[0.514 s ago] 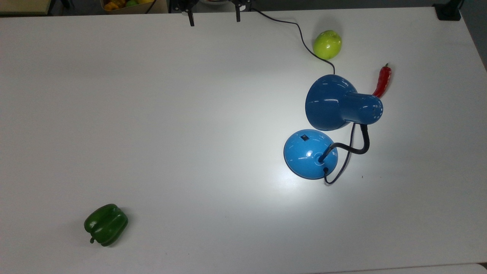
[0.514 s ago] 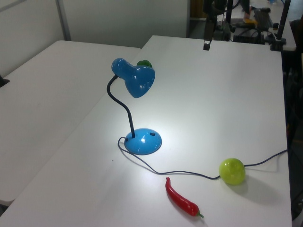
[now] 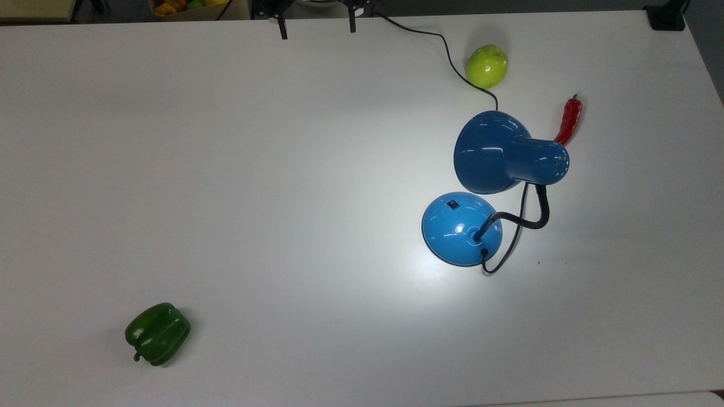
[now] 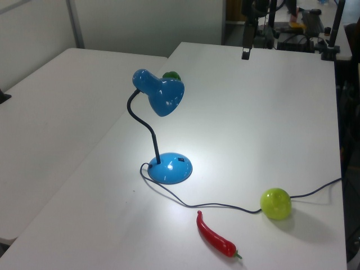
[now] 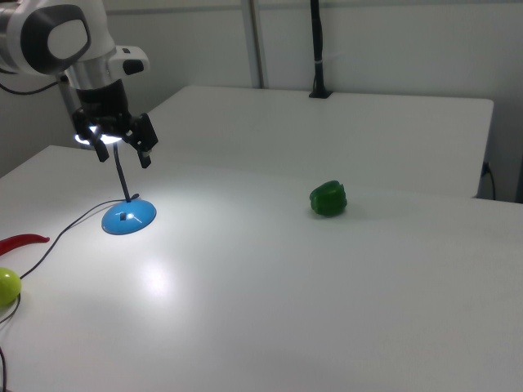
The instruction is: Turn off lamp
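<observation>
The blue lamp stands lit at the top view's right, casting a bright patch on the white table (image 3: 254, 169). Its domed base (image 3: 461, 229) bears a small black switch (image 3: 453, 204); a black gooseneck (image 3: 534, 217) rises to the bell-shaped shade (image 3: 492, 152). The black cord (image 3: 447, 51) runs off toward the far edge. My gripper (image 3: 318, 33) hangs open and holding nothing over that far edge, well away from the base. In the right view the gripper (image 5: 125, 160) is above and in front of the base (image 5: 128, 218). The left view shows the base (image 4: 170, 167) and shade (image 4: 166, 95).
A green apple (image 3: 486, 65) lies beside the cord, and a red chilli (image 3: 569, 120) just past the shade. A green bell pepper (image 3: 158, 333) sits at the top view's lower left. A box of fruit (image 3: 181, 7) lies beyond the table edge.
</observation>
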Controlling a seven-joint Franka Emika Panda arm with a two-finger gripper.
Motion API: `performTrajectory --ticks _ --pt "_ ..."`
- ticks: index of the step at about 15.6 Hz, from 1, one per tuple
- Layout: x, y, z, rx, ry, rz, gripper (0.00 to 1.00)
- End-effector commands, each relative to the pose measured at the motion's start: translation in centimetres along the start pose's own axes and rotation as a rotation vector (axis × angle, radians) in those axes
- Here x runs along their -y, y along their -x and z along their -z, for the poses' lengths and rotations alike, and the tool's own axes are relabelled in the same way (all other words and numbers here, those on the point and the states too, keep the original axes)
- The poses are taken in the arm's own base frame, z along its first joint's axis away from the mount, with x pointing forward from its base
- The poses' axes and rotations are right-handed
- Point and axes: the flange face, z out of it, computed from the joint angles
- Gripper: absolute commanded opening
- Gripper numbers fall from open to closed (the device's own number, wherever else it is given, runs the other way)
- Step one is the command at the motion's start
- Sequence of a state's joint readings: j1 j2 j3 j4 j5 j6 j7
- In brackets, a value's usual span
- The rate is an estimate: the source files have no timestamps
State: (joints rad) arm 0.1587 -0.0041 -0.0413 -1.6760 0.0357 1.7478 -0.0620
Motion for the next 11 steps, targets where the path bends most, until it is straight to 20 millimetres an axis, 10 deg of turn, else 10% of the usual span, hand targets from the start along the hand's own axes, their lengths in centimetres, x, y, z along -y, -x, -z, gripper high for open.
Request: performTrajectory --ticks 1,11 --pt "-0.54 0.23 0.03 0.000 0.007 0.036 0.99" --pt "-0.63 0.18 -0.05 -0.006 -0.003 0.077 0.16"
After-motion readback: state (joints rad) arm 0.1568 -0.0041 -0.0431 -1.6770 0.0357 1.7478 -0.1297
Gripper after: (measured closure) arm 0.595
